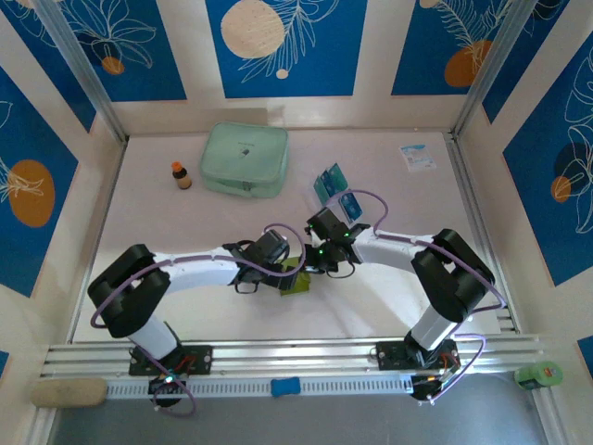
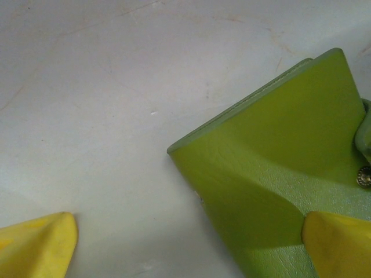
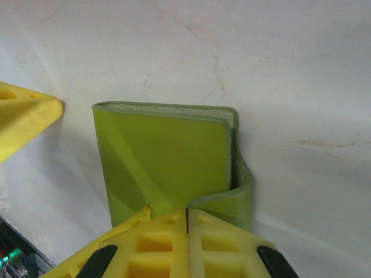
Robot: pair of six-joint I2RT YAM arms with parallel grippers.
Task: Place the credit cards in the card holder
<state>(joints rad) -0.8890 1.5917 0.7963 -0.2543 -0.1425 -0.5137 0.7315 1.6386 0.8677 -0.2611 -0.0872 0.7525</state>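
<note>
The olive-green card holder (image 1: 296, 281) lies on the white table between both arms. My right gripper (image 3: 186, 211) is shut, its fingertips pressed together on the edge of the holder's curled-up flap (image 3: 236, 194). The left gripper (image 2: 191, 246) is open and low over the table. One of its yellow fingertips (image 2: 40, 246) rests on bare table and the other (image 2: 339, 243) sits over the card holder (image 2: 272, 168), near the snap button (image 2: 364, 176). Blue and teal credit cards (image 1: 331, 182) lie behind the right gripper (image 1: 313, 264).
A pale mint zip pouch (image 1: 245, 159) and a small brown bottle (image 1: 181, 175) stand at the back left. A white-and-blue packet (image 1: 418, 157) lies at the back right. Metal frame posts edge the table, and a rail (image 1: 296, 357) runs along the front.
</note>
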